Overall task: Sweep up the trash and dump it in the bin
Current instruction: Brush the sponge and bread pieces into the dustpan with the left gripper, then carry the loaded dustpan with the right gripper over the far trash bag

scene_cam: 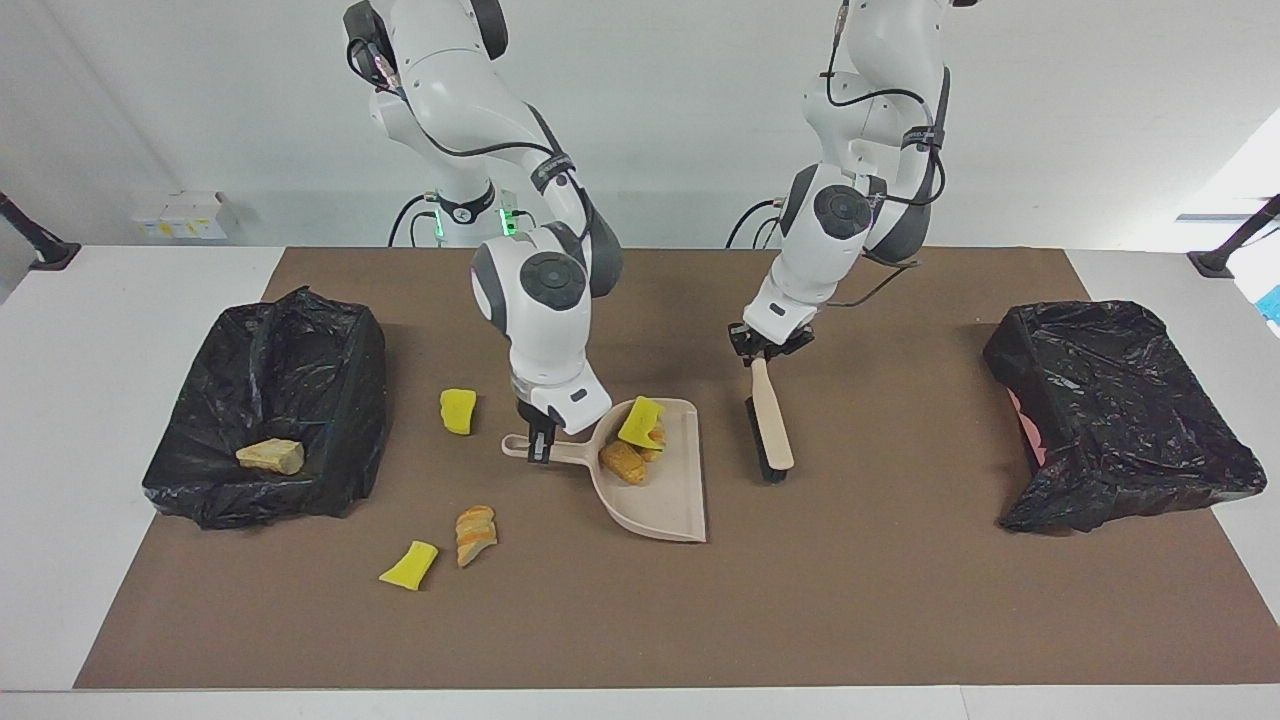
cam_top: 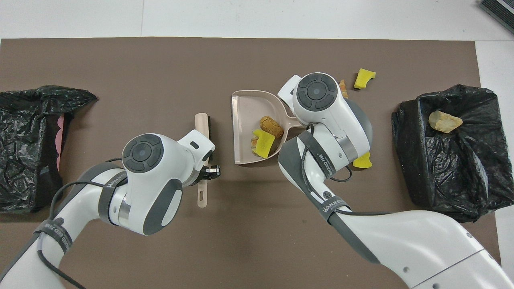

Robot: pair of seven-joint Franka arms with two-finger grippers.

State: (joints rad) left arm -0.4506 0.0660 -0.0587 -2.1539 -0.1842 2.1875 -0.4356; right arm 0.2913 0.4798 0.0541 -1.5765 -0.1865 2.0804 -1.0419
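Pinching the dustpan by its handle, the right gripper keeps the pan flat on the brown mat of the counter, its mouth pointing toward the left arm's end. Inside the pan, close to the handle end, lie a yellow sponge chunk and tan bread-like lumps, so part of the trash appears gathered. The left gripper is pressed together on the handle of the brush, whose bristle end rests on the mat just beside the pan's edge, toward the left arm's end of the counter.

Outward from the right gripper, a yellow piece sits near the handle, and a striped bread piece with another yellow piece lie farther from the robots; these three look unswept. One tan lump already rests in the black-lined bin at the right arm's end. A second black-lined bin stands at the left arm's end. Judging from this, the pan's load is yet to be dumped, and more sweeping remains.
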